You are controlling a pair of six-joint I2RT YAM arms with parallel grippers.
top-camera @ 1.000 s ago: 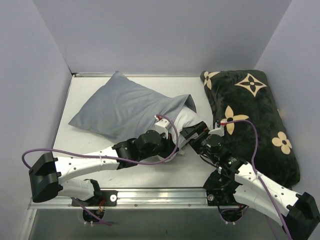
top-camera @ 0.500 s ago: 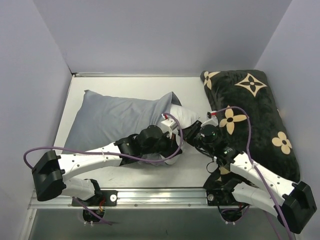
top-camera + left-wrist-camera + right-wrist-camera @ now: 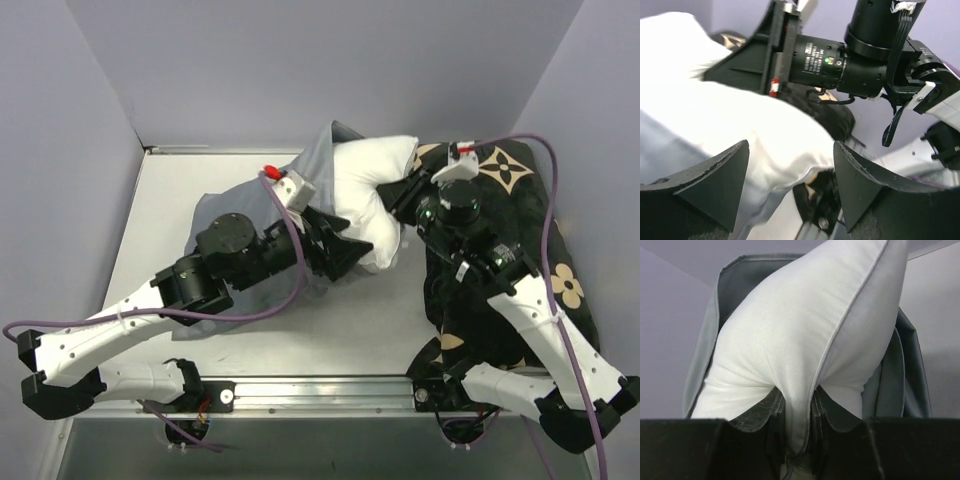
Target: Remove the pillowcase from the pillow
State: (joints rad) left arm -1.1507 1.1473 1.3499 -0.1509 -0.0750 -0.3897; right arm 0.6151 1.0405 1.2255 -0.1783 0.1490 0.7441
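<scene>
Right jaws are clamped tight on the seam edge of the white pillow (image 3: 365,190), left jaws spread wide holding nothing, grey pillowcase (image 3: 315,152) sits partway off it.

Left of the pillow (image 3: 365,185), the left arm (image 3: 110,335) has white shells, black joints and a looping purple cable (image 3: 260,317). Right of it, the right arm (image 3: 540,320) matches; its black wrist housing (image 3: 820,62) bears white print and a green light (image 3: 827,60). The left fingers (image 3: 705,182) are black wedges.
</scene>
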